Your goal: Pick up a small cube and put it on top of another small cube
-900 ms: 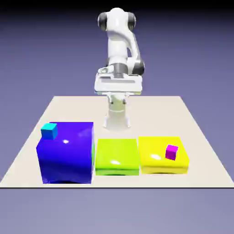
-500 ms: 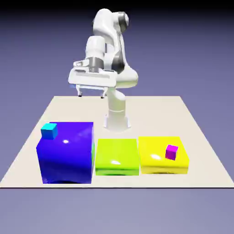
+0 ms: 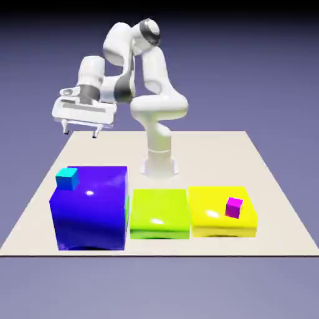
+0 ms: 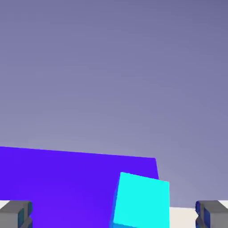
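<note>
**Target cube in sight, jaws released and empty**

Small cube (cyan): visible in both views.

Tiny cubes that do show are the right ones:
- cyan cube (image 3: 67,178) sits on the blue block (image 3: 93,215), at its far corner on the exterior view's left
- magenta cube (image 3: 233,207) sits on the yellow block (image 3: 215,221)
- green block (image 3: 159,215) is between the two, all on the desk (image 3: 268,187)

Jaws: spread wide with nothing between them. They hang high over the desk's far left corner (exterior view), beyond the blue block and well above it. Hand view has the cyan cube low, right of middle, in front of the blue block.

Step, IMO: approach. Confirm the target before descending and lock onto cyan. Keep the jaws wide and stay clear of the blue block's top edge. Descend only once the cube sits between the tips.
</note>
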Available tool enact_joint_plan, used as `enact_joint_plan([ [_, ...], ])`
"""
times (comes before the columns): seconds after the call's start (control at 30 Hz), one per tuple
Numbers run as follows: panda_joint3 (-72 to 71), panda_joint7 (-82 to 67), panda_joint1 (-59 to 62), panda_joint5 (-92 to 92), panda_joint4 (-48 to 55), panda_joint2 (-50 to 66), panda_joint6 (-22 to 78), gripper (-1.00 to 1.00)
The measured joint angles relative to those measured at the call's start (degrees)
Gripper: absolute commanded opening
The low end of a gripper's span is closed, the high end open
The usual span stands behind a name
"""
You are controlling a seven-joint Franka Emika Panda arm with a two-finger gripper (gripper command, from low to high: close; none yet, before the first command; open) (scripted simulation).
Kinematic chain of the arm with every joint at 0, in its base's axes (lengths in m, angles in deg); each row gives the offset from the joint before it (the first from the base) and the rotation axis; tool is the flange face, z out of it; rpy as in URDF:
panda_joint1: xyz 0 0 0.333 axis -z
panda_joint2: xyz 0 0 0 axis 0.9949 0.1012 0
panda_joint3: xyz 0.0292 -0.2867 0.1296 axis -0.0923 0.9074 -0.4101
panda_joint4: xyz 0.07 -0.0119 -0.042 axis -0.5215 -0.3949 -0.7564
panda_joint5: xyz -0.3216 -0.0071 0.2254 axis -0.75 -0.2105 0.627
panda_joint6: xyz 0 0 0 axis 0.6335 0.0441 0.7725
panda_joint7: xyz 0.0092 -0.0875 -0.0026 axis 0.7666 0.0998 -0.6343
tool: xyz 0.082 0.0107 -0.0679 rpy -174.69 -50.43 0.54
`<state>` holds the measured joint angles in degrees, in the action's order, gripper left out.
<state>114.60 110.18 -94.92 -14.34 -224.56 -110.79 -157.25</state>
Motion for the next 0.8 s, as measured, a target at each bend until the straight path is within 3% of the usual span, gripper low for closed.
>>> enact_joint_plan([
  [0.8,49.8,-17.1,-8.5,-30.3,3.6,-10.5,8.8,0.0],
])
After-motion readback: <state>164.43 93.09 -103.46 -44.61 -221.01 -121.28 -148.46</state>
